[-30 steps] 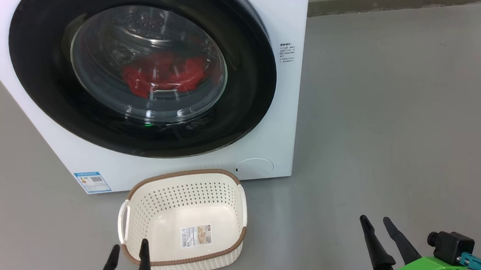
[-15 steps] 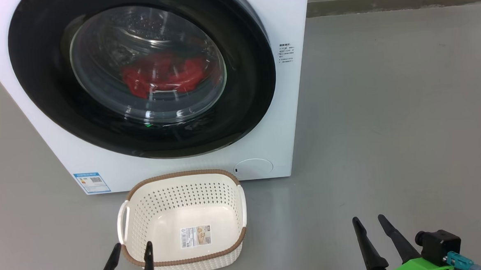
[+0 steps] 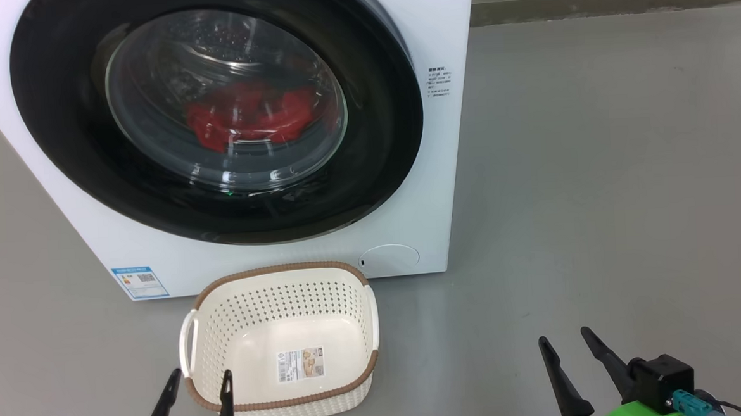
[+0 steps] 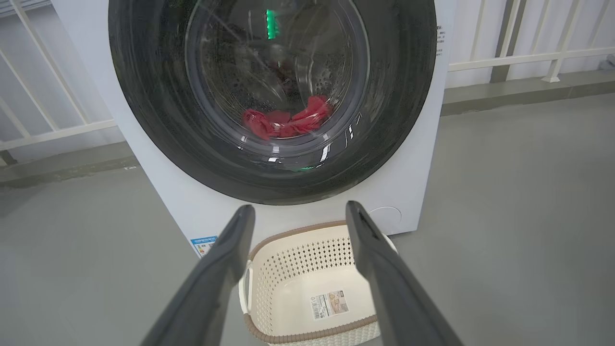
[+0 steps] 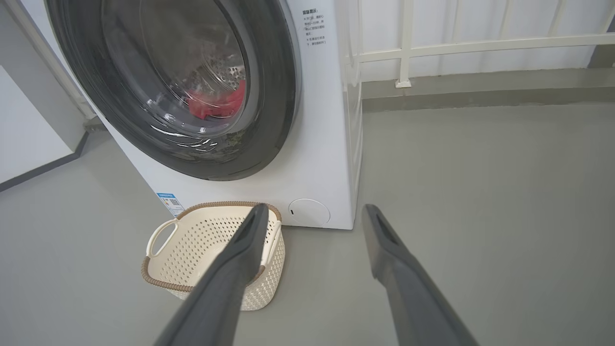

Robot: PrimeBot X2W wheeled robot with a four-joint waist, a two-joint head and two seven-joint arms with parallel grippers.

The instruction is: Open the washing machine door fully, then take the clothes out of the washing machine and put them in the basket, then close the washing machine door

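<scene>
- Since a sec ago the right gripper (image 3: 563, 335) has slid a little left in head view, twd the machine. The left gripper (image 3: 201, 372) has sunk slightly at lower left.
- Whole pic also shifted a touch left, so part of that is cam drift, not arm travel.
- Both grippers: fingers spread wide, nothing btwn them, touching nothing.
- Washing machine door (image 3: 371, 106) looks shut flush against the washing machine (image 3: 422, 218); no gap shows along the black rim.
- Clothes (image 3: 251, 116): red heap low in the drum, seen thru the glass.
- Basket (image 3: 278, 268): on the floor (image 3: 598, 190) just in front of the machine, below the door. Nothing in it but a sticker on its bottom.
- Left fingertips overlap the basket's near-left corner in head view; left wrist view suggests they hang above it, not touching.
- What it means for you: task is at the very start, step 1 not begun. The small drift reads as the approach getting under way.
- Next: you need the door's opening edge. No handle or recess is visible, so can't tell which side to pull.
- Watch the basket when the door swings out.
</scene>
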